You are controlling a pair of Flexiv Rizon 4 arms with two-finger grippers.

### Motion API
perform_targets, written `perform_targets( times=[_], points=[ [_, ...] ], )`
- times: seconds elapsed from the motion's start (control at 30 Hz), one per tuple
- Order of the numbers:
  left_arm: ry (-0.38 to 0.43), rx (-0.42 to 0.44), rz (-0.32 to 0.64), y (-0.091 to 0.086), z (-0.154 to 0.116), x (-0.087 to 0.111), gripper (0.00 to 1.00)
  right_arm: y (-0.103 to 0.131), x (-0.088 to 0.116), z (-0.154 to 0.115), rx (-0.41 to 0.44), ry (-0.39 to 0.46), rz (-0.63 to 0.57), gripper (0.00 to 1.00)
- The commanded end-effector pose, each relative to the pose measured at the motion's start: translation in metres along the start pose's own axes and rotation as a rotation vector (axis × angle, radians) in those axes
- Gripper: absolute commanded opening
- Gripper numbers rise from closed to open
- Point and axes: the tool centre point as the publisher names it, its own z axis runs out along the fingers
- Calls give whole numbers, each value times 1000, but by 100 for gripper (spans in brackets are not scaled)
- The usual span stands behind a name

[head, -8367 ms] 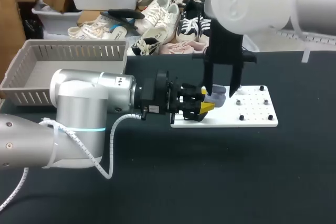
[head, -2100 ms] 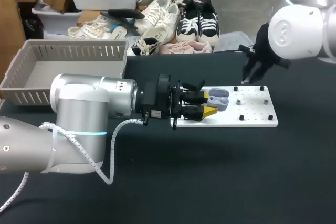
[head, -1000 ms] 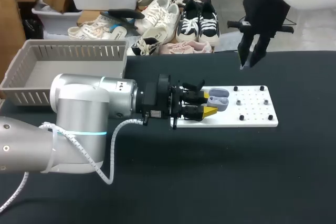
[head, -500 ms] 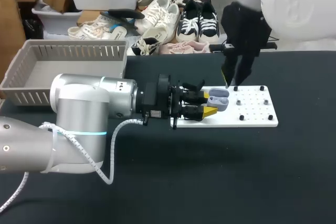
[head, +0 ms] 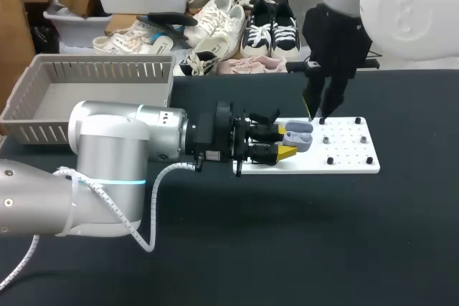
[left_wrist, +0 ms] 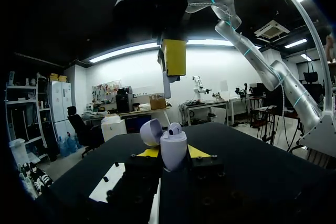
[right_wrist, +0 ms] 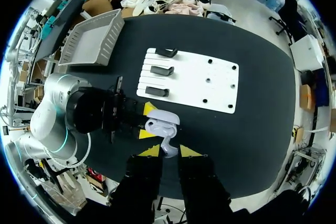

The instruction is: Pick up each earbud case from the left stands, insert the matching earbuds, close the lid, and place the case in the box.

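My left gripper [head: 283,140] lies level over the white board's [head: 351,165] left end, shut on a lavender earbud case [head: 297,137]. In the left wrist view the case [left_wrist: 173,149] stands between the yellow tips with its lid [left_wrist: 150,132] open and one earbud [left_wrist: 175,128] seated in it. My right gripper [head: 315,113] hangs fingers-down just above and behind the case. The right wrist view shows that gripper [right_wrist: 169,151] shut on a small pale earbud [right_wrist: 168,145], right over the open case [right_wrist: 159,125].
A grey slatted basket [head: 43,98] sits at the table's far left. Black stands [right_wrist: 159,70] occupy the board's left part, and small black pegs [head: 330,160] dot its right part. Black tabletop [head: 323,234] extends in front of the board.
My right arm has risen a little and shifted slightly right and back, ending over the open case with the earbud. The left arm and case have stayed put.
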Motion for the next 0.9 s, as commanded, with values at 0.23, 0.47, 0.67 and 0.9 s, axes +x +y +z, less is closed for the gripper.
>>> perform_targets(
  times=[0.23,0.47,0.67,0.9],
  points=[
    [0,-5,1,-1,1,0,0,28,17,-4,-19,-27,-80,0],
    [0,-5,1,-1,1,0,0,34,20,6,0,-16,-102,0],
    [0,-5,1,-1,1,0,0,31,16,14,-3,-32,-71,0],
    [0,-5,1,-1,1,0,0,30,12,20,-2,-65,-44,0]
  ],
)
